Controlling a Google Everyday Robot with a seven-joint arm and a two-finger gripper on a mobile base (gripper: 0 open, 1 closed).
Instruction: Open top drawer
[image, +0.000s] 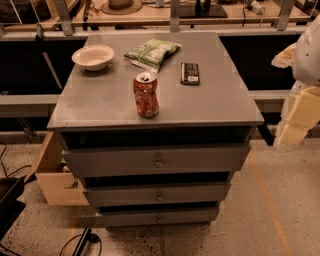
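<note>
The top drawer (115, 161) looks stiff and heavyish; its small central knob (158, 162), probably slippery, is the only hold. The claw (295, 125) hangs right of the bench (210, 100); I cannot tell its state.

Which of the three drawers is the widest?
The top drawer, beneath the tabletop; middle drawer and bottom drawer are narrower. The gripper is at the right edge, apart from it.

Top drawer (115, 161): wide grey front with a small round metal knob at centre. It sits under the cabinet top's front edge, slightly pulled out. Gripper (296, 122): beside the cabinet's right edge, apart from the drawer.
</note>
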